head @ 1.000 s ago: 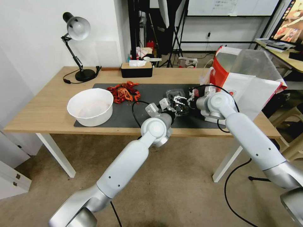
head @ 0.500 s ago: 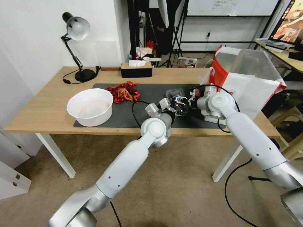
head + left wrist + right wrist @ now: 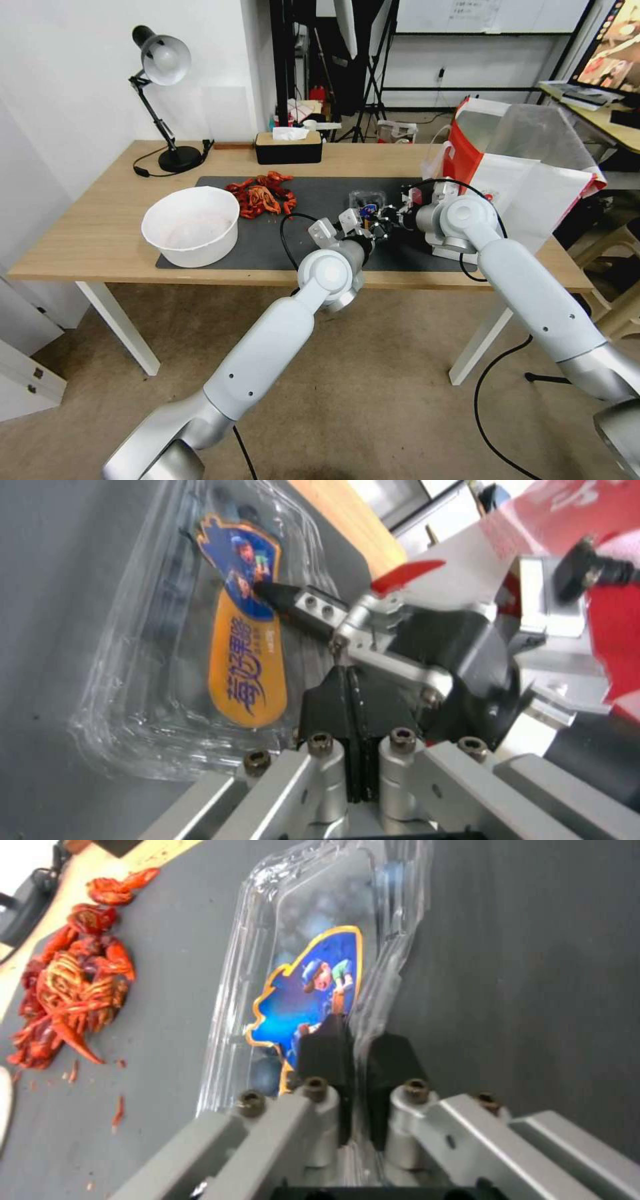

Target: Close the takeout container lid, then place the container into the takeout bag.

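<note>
While one tool pinches one takeout container [image 3: 368, 199], one takeout bag [image 3: 527, 180] stands

head view: set high, facing forward and down over the desk, far from the takeout container [image 3: 369, 200]. left wrist view: very close to that container [image 3: 193, 630], facing apparently toward the takeout bag [image 3: 567, 510]. right wrist view: equally close, facing across it [image 3: 320, 975]. all three share the container.

left hand [image 3: 353, 700] fingers pressed together, right hand [image 3: 357, 1050] pinching
</note>
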Available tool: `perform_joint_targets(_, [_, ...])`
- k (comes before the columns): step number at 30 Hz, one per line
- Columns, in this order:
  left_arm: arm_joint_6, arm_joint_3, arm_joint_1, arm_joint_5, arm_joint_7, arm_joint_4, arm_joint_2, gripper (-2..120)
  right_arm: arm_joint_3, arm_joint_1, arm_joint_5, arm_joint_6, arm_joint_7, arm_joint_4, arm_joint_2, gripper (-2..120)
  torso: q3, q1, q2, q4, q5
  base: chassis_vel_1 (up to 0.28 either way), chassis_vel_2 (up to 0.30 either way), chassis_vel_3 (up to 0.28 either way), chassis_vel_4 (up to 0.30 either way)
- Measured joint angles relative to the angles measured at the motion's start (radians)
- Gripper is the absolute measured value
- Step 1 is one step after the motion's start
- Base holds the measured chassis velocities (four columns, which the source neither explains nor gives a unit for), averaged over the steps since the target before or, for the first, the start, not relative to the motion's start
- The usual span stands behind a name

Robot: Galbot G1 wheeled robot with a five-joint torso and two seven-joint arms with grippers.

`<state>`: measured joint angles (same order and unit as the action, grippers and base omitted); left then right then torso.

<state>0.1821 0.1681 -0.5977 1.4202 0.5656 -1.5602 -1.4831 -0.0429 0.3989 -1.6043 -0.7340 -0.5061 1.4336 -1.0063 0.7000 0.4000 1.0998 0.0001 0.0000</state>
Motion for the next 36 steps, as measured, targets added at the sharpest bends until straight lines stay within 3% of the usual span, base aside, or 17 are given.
perform_joint_targets(21, [-0.004,-0.032,-0.029,-0.004,-0.004,-0.053,0.07,0,0.011,-0.001,-0.004,-0.003,-0.007,-0.007,0.002,0,0.0,0.0,0.0,0.0,0.0,0.0,0.0,0.0,0.0])
perform_joint_targets(33, [0.001,-0.07,-0.102,-0.015,-0.008,-0.157,0.158,0,0.003,-0.017,-0.005,-0.003,-0.009,-0.017,-0.011,0,0.0,0.0,0.0,-0.0001,-0.0002,0.0,0.0,0.0,0.0])
perform_joint_targets(36, [0.001,-0.092,-0.145,-0.025,-0.017,-0.212,0.199,0,0.002,-0.02,-0.005,-0.002,-0.009,-0.021,-0.018,0,0.0,0.0,0.0,-0.0001,-0.0002,0.0,0.0,0.0,0.0])
